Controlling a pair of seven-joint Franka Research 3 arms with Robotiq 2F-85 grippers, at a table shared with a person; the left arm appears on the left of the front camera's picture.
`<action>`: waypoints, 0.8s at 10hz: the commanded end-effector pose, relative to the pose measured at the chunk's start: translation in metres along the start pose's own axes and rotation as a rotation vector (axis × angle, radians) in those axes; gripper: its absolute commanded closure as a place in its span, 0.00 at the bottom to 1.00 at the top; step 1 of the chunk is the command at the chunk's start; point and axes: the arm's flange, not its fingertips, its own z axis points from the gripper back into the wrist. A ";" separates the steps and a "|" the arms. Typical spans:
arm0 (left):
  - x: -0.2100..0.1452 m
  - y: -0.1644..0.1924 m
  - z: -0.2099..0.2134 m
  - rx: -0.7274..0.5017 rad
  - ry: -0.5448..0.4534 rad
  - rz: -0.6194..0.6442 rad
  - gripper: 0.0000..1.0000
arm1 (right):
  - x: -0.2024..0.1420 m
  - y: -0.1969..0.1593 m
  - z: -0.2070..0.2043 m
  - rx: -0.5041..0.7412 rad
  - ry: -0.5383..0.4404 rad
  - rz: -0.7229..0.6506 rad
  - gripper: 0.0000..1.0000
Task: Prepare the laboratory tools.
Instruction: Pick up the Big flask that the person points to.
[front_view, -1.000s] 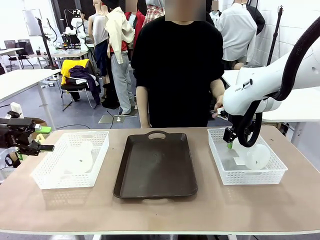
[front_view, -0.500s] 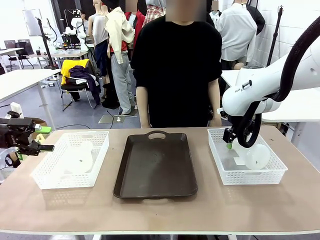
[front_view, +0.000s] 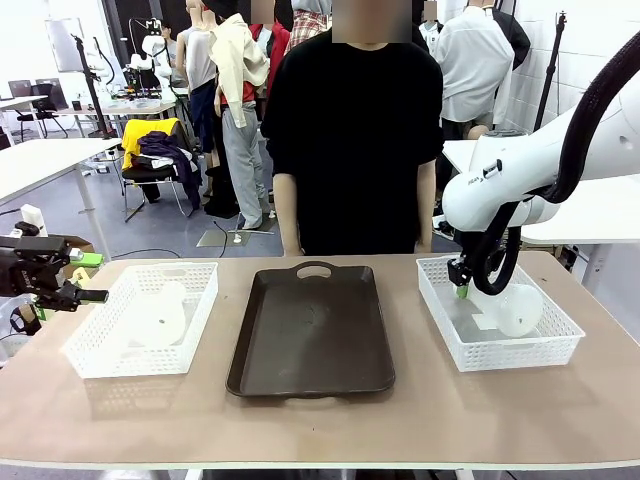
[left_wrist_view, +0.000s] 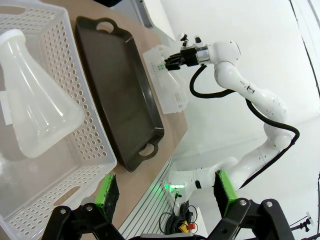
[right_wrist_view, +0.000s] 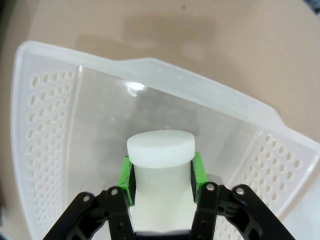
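**Fig.** Bench (front_view: 320, 420) w/ dark tray (front_view: 310, 335) at centre and a white mesh basket on each side. A person stands at the far edge, arms down.

**Right gripper** (right_wrist_view: 161, 181): green pads pinch the neck of the right flask (front_view: 519, 309) just below its lip. The flask's wide base sits within the right basket (front_view: 510, 352). Whether it rests on the basket floor or hangs just clear can't be told.

**Left gripper** (left_wrist_view: 166, 194): pads spread wide, nothing betw. them. It is held off the bench's left end, beside the left basket (front_view: 130, 360).

**Left flask** (left_wrist_view: 35, 107): lies on its side in the left basket, untouched.

**Progress (est.):** early. One flask is gripped but not out of its basket, the other is not approached, and nothing is set on the tray.

**Left to do, presumably:** lift the right flask out and stand it on the tray, then do the same for the left flask w/ the left gripper.
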 end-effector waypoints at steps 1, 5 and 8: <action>0.000 -0.002 0.002 -0.011 -0.003 -0.009 0.00 | 0.007 -0.001 -0.002 0.000 0.017 -0.031 1.00; 0.000 -0.002 0.002 -0.011 -0.003 -0.009 0.00 | 0.004 -0.003 -0.001 0.012 0.022 -0.071 1.00; 0.000 -0.002 0.002 -0.011 -0.003 -0.009 0.00 | -0.001 -0.002 0.000 0.001 0.003 -0.019 1.00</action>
